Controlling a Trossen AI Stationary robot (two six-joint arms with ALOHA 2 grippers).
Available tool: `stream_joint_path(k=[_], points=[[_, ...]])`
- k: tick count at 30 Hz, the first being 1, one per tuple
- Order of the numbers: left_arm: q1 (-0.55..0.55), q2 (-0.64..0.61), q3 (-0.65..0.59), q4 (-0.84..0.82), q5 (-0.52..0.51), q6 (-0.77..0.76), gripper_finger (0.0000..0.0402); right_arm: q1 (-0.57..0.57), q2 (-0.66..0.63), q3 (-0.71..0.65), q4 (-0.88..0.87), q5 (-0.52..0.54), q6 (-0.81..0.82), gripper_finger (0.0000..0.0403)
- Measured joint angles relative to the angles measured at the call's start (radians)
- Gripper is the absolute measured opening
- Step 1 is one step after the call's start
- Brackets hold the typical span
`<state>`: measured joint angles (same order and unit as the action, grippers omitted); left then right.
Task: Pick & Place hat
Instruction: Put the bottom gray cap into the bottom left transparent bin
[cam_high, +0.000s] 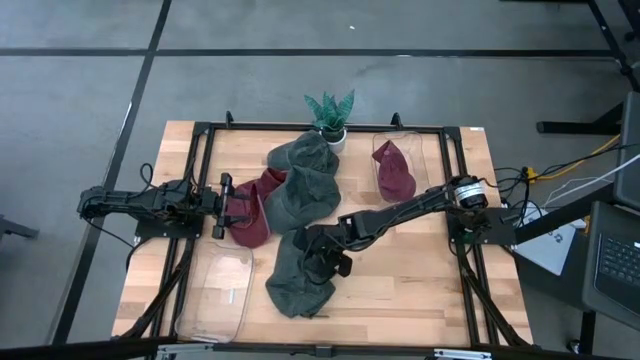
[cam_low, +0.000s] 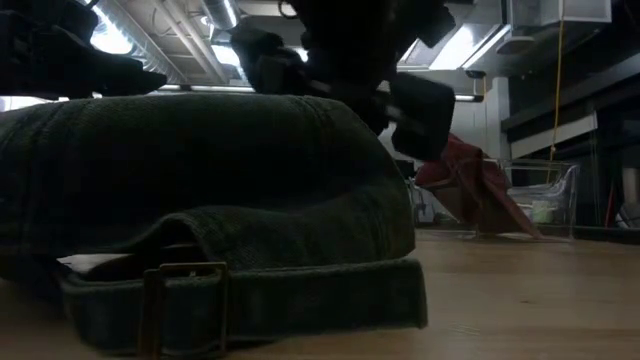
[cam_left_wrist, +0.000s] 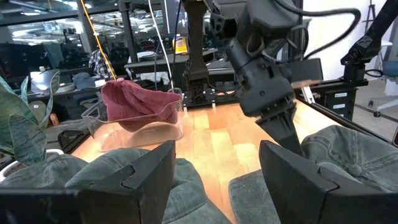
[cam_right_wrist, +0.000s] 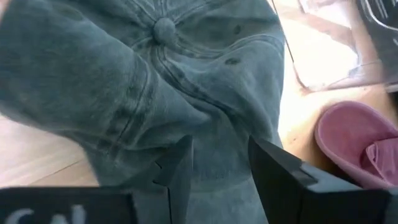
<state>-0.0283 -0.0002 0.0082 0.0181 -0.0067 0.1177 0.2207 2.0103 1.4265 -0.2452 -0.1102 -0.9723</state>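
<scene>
Several hats lie on the wooden table. A dark green hat (cam_high: 298, 285) (cam_low: 200, 170) rests on its brim nearest the front edge, its buckle strap (cam_low: 185, 295) facing the low view. My right gripper (cam_high: 320, 260) (cam_right_wrist: 219, 149) is open, slanting down over this hat's crown (cam_right_wrist: 155, 74), a finger on either side of a ridge of cloth. Two more green hats (cam_high: 300, 190) lie behind it, with maroon hats (cam_high: 255, 215) to their left. My left gripper (cam_high: 228, 207) (cam_left_wrist: 214, 186) waits open and level beside the maroon hats. My right gripper comes at the green hat's crown (cam_right_wrist: 211, 124) from above, slanting toward the table's left, below the top button (cam_right_wrist: 165, 28). I cannot tell whether the fingertips touch the cloth. The hat lies flat on the table.
A clear container (cam_high: 415, 145) (cam_left_wrist: 177, 124) at the back right holds one maroon hat (cam_high: 393, 170). An empty clear container (cam_high: 215, 295) lies at the front left. A potted plant (cam_high: 330, 115) stands at the far edge. Bare wood shows at the front right (cam_high: 420, 280).
</scene>
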Motion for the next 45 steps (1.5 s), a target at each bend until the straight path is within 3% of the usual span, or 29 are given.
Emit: stream_joint_path(k=[22, 33, 41, 45], points=[[0.0, 0.0, 0.0, 0.0, 0.0, 0.0, 0.0229, -0.038, 0.024, 0.0, 0.104, 0.012, 0.02, 0.0149], [0.0, 0.0, 0.0, 0.001, 0.0, 0.0, 0.0229, -0.056, 0.059, 0.0, 0.079, 0.004, 0.296, 0.0112], [0.0, 0.0, 0.0, 0.0, 0.0, 0.0, 0.023, -0.057, 0.058, 0.0, 0.0, 0.005, 0.499, 0.0016], [0.0, 0.0, 0.0, 0.0, 0.0, 0.0, 0.0229, -0.057, 0.057, 0.002, -0.027, 0.006, 0.678, 0.0017]])
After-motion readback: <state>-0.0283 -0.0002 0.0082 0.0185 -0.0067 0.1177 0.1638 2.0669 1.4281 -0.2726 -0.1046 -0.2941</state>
